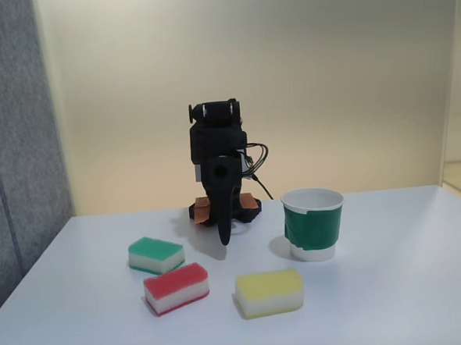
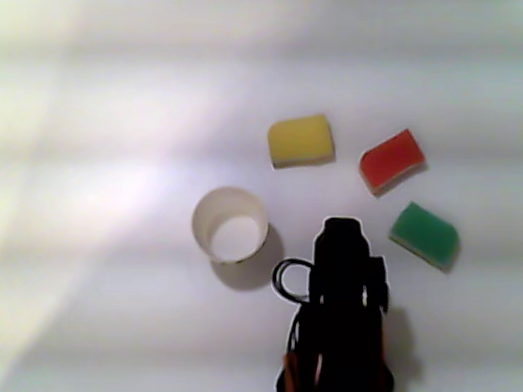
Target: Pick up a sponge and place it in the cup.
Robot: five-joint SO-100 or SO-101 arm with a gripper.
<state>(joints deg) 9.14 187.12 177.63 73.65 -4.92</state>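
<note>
- Claw (image 1: 224, 234) pointed down at the tabletop (image 1: 394, 287), just in front of the arm's base; fingers appear pressed together to a narrow tip, holding nothing.
- Sponge (image 1: 176, 288), red-topped, flat on the tabletop, left of the cup (image 1: 314, 224) and nearer the camera in the fixed view; untouched.
- Green-topped sponge (image 1: 156, 254) just beside the red one, farther from the camera; yellow-topped sponge (image 1: 270, 292) between red sponge and cup, nearer the camera.
- Risk: wrong pick, given three like-shaped sponges close together.
- Risk: descent with a narrow claw likely to push the sponge aside instead of straddling it.
- Risk: cup upright, light paper; a carry across the yellow-topped sponge could clip the rim and tip it.
- Risk: sponge wide against the cup mouth, seen in the other view (image 2: 231, 224); could lodge on the rim.
</note>
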